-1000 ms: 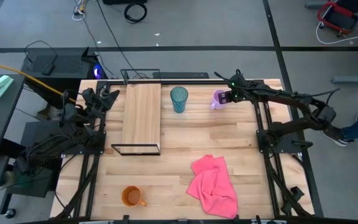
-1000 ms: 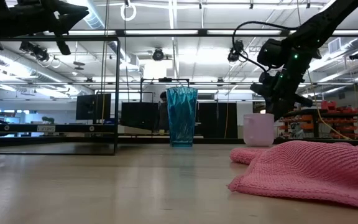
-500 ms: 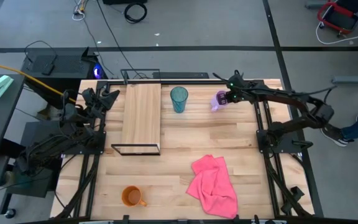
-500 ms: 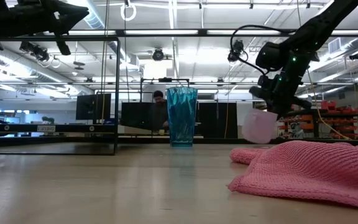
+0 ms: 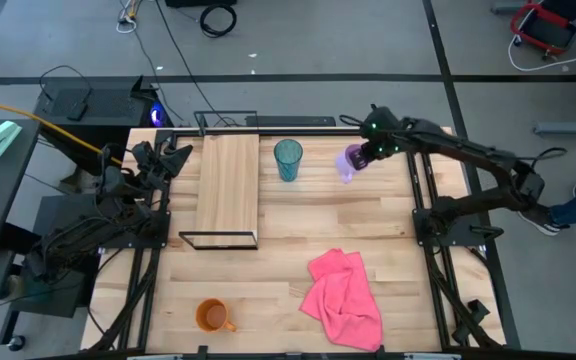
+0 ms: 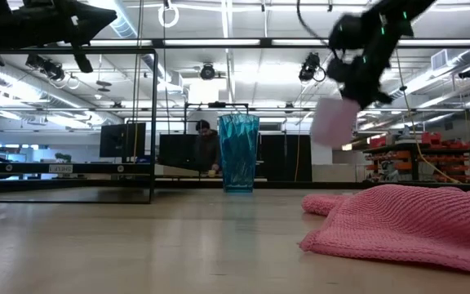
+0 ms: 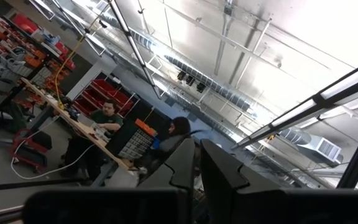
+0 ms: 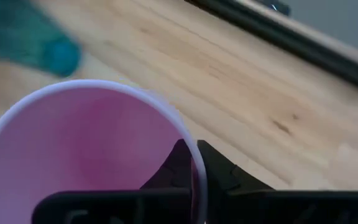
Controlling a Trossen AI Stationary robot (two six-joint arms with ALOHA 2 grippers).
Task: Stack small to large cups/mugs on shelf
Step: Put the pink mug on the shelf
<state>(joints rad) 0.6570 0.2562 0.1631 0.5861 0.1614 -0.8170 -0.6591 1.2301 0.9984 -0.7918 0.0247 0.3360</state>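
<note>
The pale purple mug (image 5: pixel 351 162) hangs in the air at the table's far right, held by my right gripper (image 5: pixel 366 156); the low view shows the mug (image 6: pixel 334 121) tilted, well above the table. The teal tumbler (image 5: pixel 288 160) stands upright on its base to the mug's left. The shelf's wood plank (image 5: pixel 228 185) lies left of the tumbler. The orange mug (image 5: pixel 211 316) stands near the table's near edge. My left gripper (image 5: pixel 171 156) waits shut above the table's left part. My right gripper pinches the purple mug's wall at the rim (image 8: pixel 185 134), one finger (image 8: pixel 174 163) inside the cup and one finger (image 8: pixel 219 169) outside. The fingers come from above, slanting in from the table's right. The mug is lifted clear and hangs tilted.
A crumpled pink cloth (image 5: pixel 343 298) lies on the table at the near right. The shelf's black wire frame (image 5: pixel 218 240) stands around the plank. People sit in the room beyond the table (image 6: pixel 206 147).
My right gripper has gone up with the purple mug and a little toward the tumbler. The mug, which stood on the table a second ago, now hangs tilted, clear of the table.
</note>
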